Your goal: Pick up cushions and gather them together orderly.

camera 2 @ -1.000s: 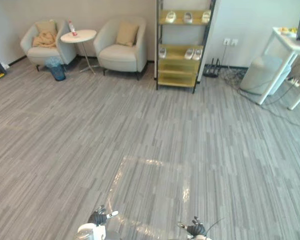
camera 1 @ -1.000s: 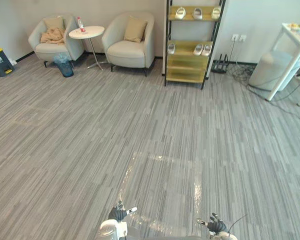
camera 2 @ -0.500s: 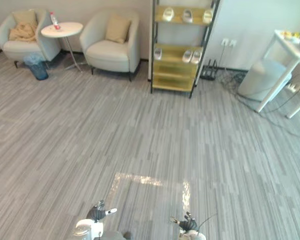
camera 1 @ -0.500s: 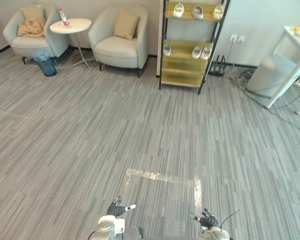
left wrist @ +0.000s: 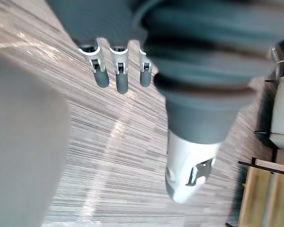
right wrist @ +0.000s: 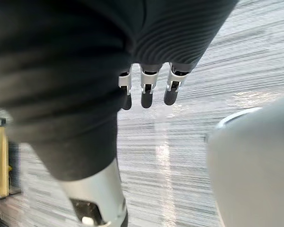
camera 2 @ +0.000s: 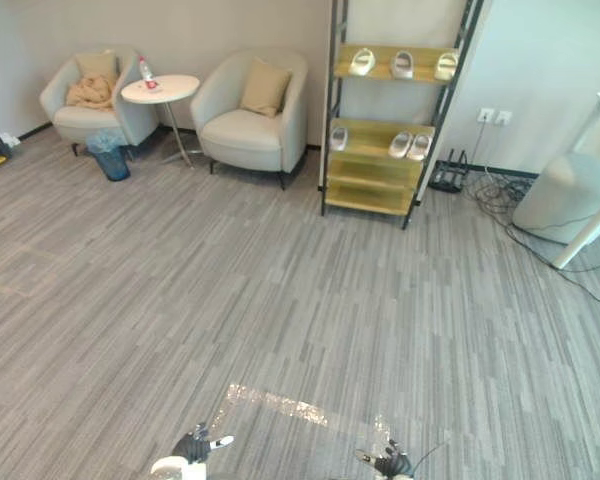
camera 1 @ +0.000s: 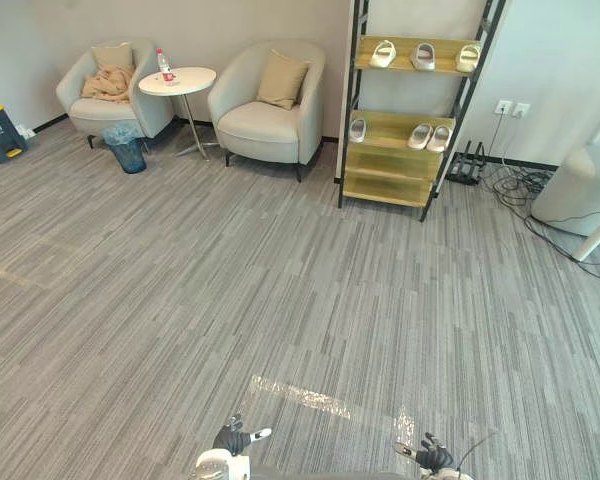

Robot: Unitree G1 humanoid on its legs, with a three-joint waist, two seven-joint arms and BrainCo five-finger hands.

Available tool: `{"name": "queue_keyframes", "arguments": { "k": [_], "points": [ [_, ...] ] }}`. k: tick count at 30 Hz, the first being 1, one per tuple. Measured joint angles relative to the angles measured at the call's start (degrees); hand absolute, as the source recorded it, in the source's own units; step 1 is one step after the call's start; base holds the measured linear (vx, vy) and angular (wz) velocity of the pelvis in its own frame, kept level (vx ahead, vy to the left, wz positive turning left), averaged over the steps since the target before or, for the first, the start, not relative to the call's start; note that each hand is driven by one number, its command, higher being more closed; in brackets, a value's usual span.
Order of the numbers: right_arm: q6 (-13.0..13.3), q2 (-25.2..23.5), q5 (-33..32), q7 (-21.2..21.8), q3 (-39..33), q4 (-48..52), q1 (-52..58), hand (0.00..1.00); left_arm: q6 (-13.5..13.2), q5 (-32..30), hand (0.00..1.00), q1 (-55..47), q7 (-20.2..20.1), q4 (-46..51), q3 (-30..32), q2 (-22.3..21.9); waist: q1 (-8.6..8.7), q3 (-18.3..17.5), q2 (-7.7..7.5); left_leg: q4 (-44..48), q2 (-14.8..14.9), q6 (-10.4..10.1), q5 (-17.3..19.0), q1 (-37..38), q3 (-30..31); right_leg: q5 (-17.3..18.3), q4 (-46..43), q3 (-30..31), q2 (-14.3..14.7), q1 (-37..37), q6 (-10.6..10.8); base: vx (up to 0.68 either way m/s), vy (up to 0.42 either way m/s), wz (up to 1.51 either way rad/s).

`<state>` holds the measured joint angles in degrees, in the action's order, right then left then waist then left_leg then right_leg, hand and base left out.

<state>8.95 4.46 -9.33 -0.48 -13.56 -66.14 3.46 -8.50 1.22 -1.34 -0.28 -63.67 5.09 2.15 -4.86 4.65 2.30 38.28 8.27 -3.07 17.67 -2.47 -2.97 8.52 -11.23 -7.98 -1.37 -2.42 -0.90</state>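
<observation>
**Two cushions, both way over by the table, nothing in hand**

Two tan cushions here, and each sits on its own chair either side of the round table [camera 1: 192,82]. One cushion [camera 1: 112,55] leans upright against the back of the chair [camera 1: 98,108] left of the table, with a crumpled tan blanket [camera 1: 105,86] lying just in front of it on the seat. The other cushion [camera 1: 283,80] is propped at a tilt in the chair [camera 1: 258,122] right of the table. A bottle [camera 1: 163,66] stands on the table's left edge, and a blue bin [camera 1: 128,151] sits on the floor in front of the table, to its left. Right of the table, past the second chair, is a shelf [camera 1: 380,165] with pale shoes [camera 1: 420,136] on it.

The left hand [camera 1: 235,438] and right hand [camera 1: 432,457] are well apart from the table, low over the grey floor [camera 1: 280,290] at the near side of the room. In the wrist views the left fingers [left wrist: 119,75] and right fingers [right wrist: 147,92] hang straight and loose, holding nothing.
</observation>
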Motion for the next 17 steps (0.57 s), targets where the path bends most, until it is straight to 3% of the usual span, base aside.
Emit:
{"name": "queue_keyframes", "arguments": {
  "k": [2, 3, 4, 5, 8, 11, 17],
  "points": [
    [0.00, -0.19, -0.73, -0.16, -2.27, -0.03, -0.23, 0.00, -0.04, 0.00, 0.00, 0.10, 0.04, 0.00, -0.12, 0.21, -0.11, 0.00, -0.39, -12.87, -4.03, -0.28, 0.33, -1.58, 2.26, -0.49, 1.71, 0.62, -2.19, -1.12, 1.30, 0.17, 0.044, -0.11],
    [0.00, -0.17, -0.72, -0.16, -2.28, -0.03, -0.23, 0.00, -0.04, 0.00, 0.00, 0.10, 0.04, 0.00, -0.13, 0.21, -0.13, 0.00, -0.40, -13.27, -4.17, -0.27, 0.24, -1.58, 2.40, -0.47, 1.72, 0.66, -2.28, -1.15, 1.37, 0.17, 0.125, -0.15],
    [0.00, 0.10, -0.73, -0.17, -2.27, -0.06, -0.07, 0.00, -0.03, -0.02, 0.00, 0.18, 0.06, -0.02, -0.62, 0.07, -0.17, -0.08, 0.05, -20.56, -5.55, -0.65, -3.59, -1.48, 4.92, 0.03, 1.73, 1.39, -2.55, -1.72, 2.44, 0.18, 0.165, -0.36],
    [-0.05, -0.01, -0.70, -0.25, -2.25, -0.16, 0.12, 0.00, -0.09, -0.01, 0.00, 0.15, 0.06, -0.06, -0.62, -0.21, -0.62, -0.35, -0.20, -21.62, -6.37, -1.00, -7.87, -0.20, 4.78, 0.57, 1.64, 3.21, -2.54, -2.15, 3.49, 0.20, 0.165, -0.41],
    [-0.05, -1.82, -0.25, -0.16, -1.94, -0.07, 0.19, 0.00, 0.07, -1.23, 0.00, 0.22, -0.09, -0.94, -2.19, 1.49, -0.52, -1.49, -2.37, -24.64, -8.11, -0.07, -7.81, 2.66, 2.00, 0.76, 2.62, 5.47, -4.57, -3.10, 4.27, 0.24, 0.156, -0.38],
    [-0.15, -2.32, -0.13, -0.14, -1.98, -0.04, 1.29, 0.00, 0.15, -2.21, 0.00, 0.69, -0.08, -1.34, -2.70, 1.95, -0.31, -2.07, -3.26, -26.46, -9.47, 0.15, -7.93, 4.62, 1.78, 0.78, 2.63, 5.51, -5.80, -3.91, 4.30, 0.21, 0.112, -0.07],
    [-0.47, -2.26, -0.15, -0.11, -3.16, 0.03, 2.04, 0.00, 0.16, -2.21, 0.00, 0.68, -0.02, -1.52, -2.76, 1.57, -0.29, -2.01, -2.78, -28.03, -9.55, 0.45, -8.11, 6.46, 2.12, 0.79, 3.02, 5.23, -5.80, -4.95, 4.30, 0.07, 0.018, 0.04]
  ]
}}
